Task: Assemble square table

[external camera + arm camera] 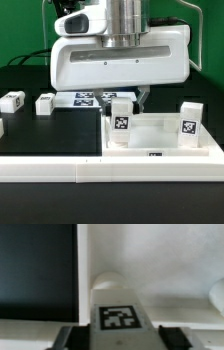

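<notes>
Square table first: its large white plastic square slab with a raised rim [155, 133] lies flat on the black tabletop [50, 135], toward the exterior view's right, just behind the long white L-shaped border rail [60, 172]. Two small white tagged block legs stand upright on it, the near-corner leg [121, 121] on the exterior view's left and the other near-corner leg [189, 122] on the right. Whether either is seated tight, I can't say.

Roughly halfway, I'd judge: one loose leg [12, 100] and a second loose leg [45, 102] lie out on the black surface, well apart from the slab.

In the wrist view, the two-finger gripper [118, 339] straddles an upright tagged leg [118, 314], a dark finger close on each side. Whether it is clamped or just flanking, I cannot tell.

The tabletop is matt black, the marker board [85, 98] lies flat at the back, and a green backdrop [20, 30] stands behind.
</notes>
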{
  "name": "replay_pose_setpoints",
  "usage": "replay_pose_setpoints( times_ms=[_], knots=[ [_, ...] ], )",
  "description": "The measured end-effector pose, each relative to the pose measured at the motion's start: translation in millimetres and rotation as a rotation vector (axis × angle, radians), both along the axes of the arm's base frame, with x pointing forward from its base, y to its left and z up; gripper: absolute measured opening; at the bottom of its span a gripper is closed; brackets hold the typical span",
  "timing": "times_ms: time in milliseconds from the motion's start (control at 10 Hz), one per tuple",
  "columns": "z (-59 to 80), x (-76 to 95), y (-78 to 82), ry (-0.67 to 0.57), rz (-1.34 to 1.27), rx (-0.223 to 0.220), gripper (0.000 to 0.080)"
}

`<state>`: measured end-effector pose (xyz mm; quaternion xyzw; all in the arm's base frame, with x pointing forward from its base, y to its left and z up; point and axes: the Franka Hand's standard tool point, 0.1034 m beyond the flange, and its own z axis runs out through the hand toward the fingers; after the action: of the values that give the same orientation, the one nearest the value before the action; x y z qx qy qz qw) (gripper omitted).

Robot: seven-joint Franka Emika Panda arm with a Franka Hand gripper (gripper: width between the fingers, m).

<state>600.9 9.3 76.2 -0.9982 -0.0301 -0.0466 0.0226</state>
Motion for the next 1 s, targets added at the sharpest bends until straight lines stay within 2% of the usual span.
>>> replay_pose_setpoints(
  times_ms=[400,600,1000],
  knots=[
    [-0.1,0.0,-0.5,0.001,-0.022,0.002,0.0294],
    [-1.7,-1.2,-3.3,-0.003,-0.330,0.066,0.0294],
    [-2.5,-1.2,-3.4,-0.008,-0.763,0.117,0.0294]
  ],
)
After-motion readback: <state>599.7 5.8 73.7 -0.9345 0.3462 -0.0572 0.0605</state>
